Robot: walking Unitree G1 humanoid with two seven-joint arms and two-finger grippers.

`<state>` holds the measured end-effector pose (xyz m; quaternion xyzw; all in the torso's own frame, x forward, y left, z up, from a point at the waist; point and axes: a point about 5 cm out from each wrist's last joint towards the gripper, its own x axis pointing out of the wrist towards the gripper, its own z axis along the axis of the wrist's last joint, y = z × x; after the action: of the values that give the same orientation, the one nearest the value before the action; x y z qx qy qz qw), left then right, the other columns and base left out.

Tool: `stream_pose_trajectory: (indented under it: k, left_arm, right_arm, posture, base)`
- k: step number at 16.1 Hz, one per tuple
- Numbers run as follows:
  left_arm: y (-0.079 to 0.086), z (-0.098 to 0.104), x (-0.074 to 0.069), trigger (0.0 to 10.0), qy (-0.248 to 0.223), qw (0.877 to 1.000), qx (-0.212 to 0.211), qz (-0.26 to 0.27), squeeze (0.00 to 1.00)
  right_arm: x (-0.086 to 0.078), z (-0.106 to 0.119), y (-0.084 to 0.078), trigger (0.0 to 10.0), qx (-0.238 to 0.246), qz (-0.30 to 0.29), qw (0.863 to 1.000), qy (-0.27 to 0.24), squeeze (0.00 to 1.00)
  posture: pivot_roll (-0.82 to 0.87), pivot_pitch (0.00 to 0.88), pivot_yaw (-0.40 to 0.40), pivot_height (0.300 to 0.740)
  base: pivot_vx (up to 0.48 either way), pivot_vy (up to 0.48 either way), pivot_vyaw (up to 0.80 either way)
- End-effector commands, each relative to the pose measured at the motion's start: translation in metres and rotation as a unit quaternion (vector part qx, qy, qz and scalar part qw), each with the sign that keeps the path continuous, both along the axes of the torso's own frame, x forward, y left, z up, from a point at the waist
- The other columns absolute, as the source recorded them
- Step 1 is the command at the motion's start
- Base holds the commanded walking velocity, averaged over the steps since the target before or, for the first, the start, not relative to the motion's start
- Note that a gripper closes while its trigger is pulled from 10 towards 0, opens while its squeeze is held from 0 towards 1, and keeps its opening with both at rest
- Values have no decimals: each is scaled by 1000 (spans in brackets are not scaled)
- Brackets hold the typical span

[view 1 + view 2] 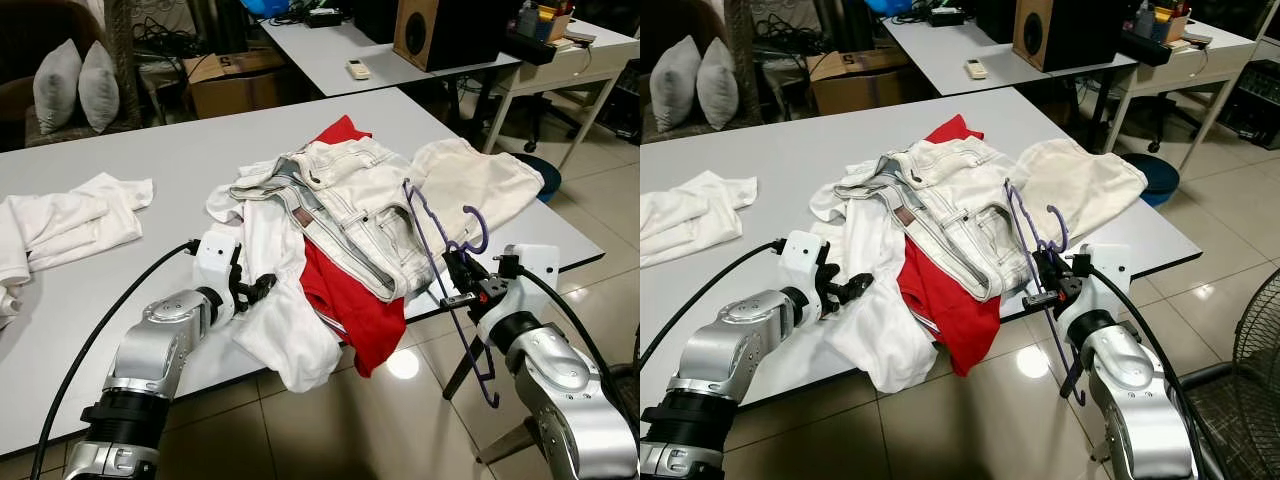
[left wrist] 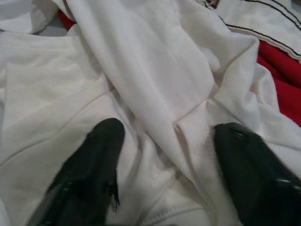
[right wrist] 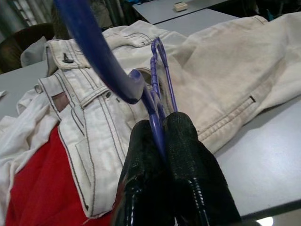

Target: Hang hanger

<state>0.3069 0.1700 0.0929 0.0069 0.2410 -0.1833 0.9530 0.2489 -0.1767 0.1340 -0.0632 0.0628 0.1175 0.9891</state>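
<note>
Your right gripper has its two black fingers pinched tight on the thin purple plastic hanger, gripping it near the neck so the hook curls above the fingers and the frame dangles past the front edge of the grey tabletop. Held this way, the hanger hangs free of the clothes and is ready to be carried off, which suits the job of hanging it; no rail or hook to receive it is visible.

Your left gripper has its fingers spread wide over the white cotton garment that droops off the front edge, resting on the cloth without closing on it, probably steadying the pile.

The pile sits near the front edge: cream denim jeans on top, a red cloth beneath and spilling over the edge. Another white garment lies toward the left edge. Beyond, you have a second table with a wooden speaker, a cardboard box, and grey cushions, over a glossy tiled floor.
</note>
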Motion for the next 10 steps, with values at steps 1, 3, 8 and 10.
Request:
stream_pose_trajectory:
  k: [1, 3, 8, 10]
  left_arm:
    - [0, 8, 3, 0, -13, 1000, 2, -7, 0]
    - [-2, 8, 4, 0, -13, 1000, -9, -13, 0]
    - [-9, 8, 3, 0, -14, 999, -24, -31, 0]
    - [-11, 9, 2, 0, -16, 998, -34, -42, 0]
  right_arm:
    - [2, 0, 2, 10000, -7, 8, 1000, -2, 0]
    - [4, 1, 3, 10000, -8, 6, 1000, -7, 0]
    - [4, -1, 4, 10000, -14, 8, 1000, -5, 0]
    - [4, 2, 2, 10000, -19, 1, 1000, -20, 0]
  posture:
    - [-100, 0, 80, 740]
    - [-103, 0, 83, 740]
    - [-108, 0, 84, 740]
    - [-106, 0, 83, 740]
  base:
    - [0, 0, 0]
    - [0, 0, 0]
    - [0, 0, 0]
    - [0, 0, 0]
